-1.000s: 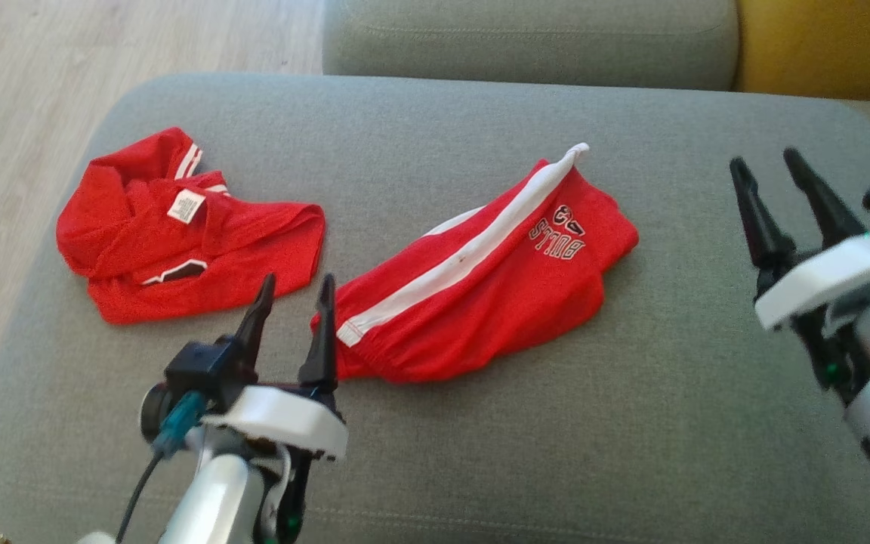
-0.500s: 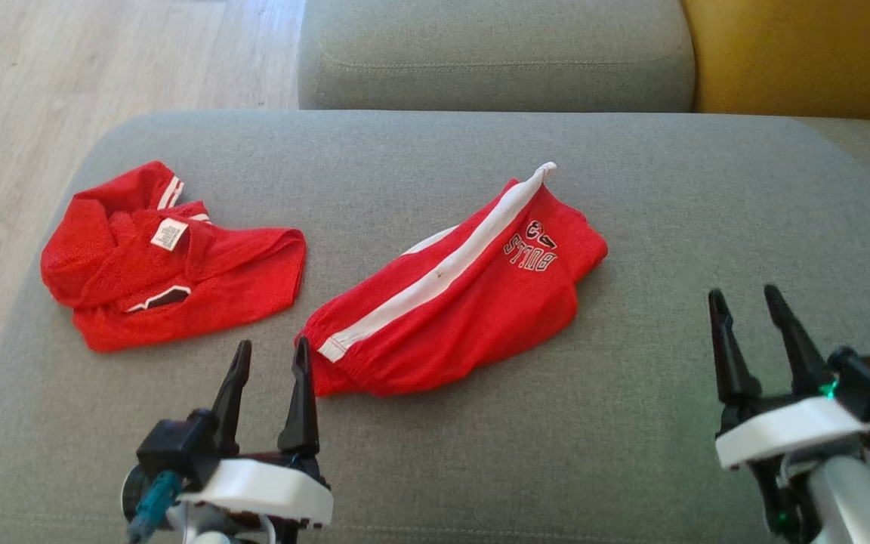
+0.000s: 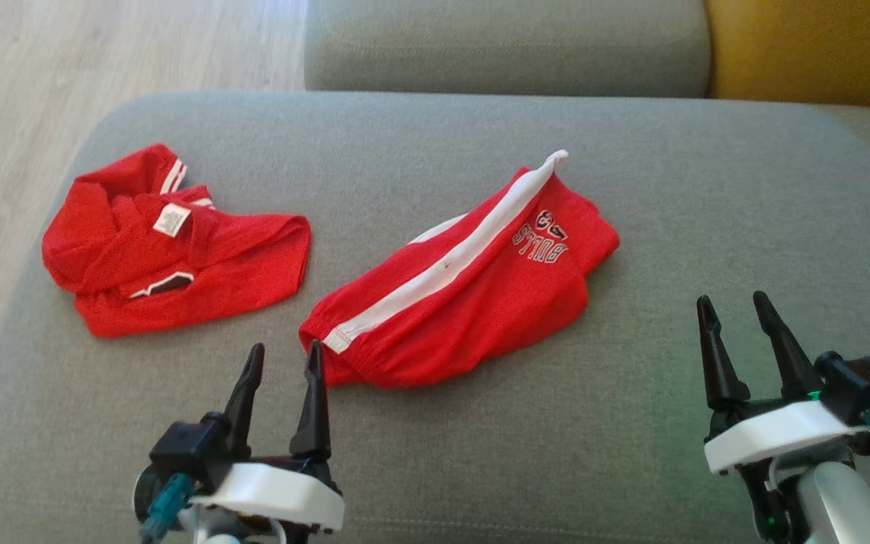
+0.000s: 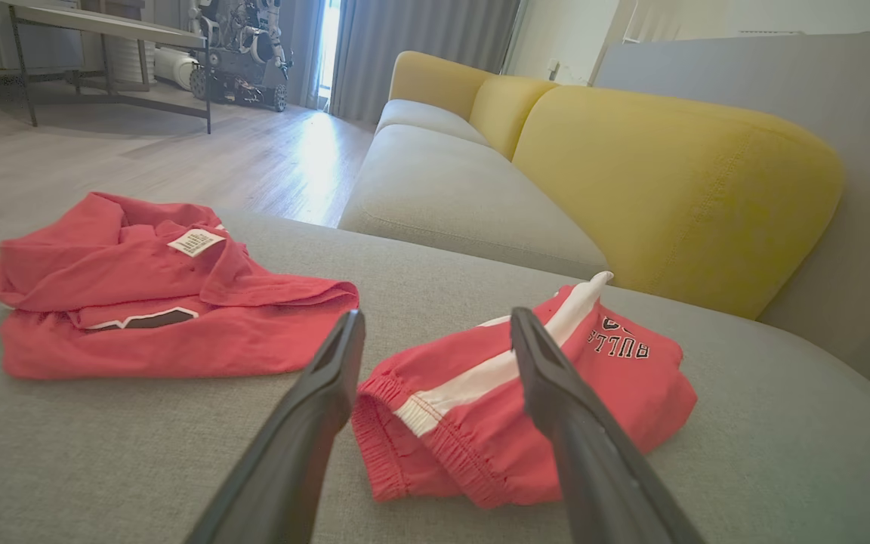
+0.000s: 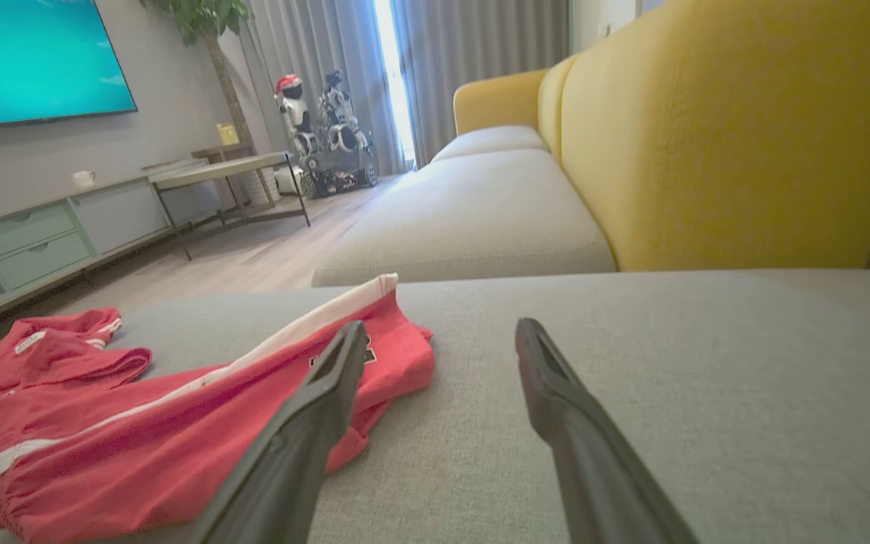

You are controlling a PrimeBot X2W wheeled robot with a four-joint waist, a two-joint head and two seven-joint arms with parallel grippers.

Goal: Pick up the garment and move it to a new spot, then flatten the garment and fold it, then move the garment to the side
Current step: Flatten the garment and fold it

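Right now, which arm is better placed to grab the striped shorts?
Left. The left fingers stand open right at the waistband end of the shorts; the right fingers are over bare cushion, apart from the cloth.

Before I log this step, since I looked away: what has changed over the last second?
The right gripper drew well back toward the robot, from level with the far end of the shorts. The left gripper eased back slightly. The view itself shifted too. Both grippers stayed open and empty; shorts and shirt lie as before.
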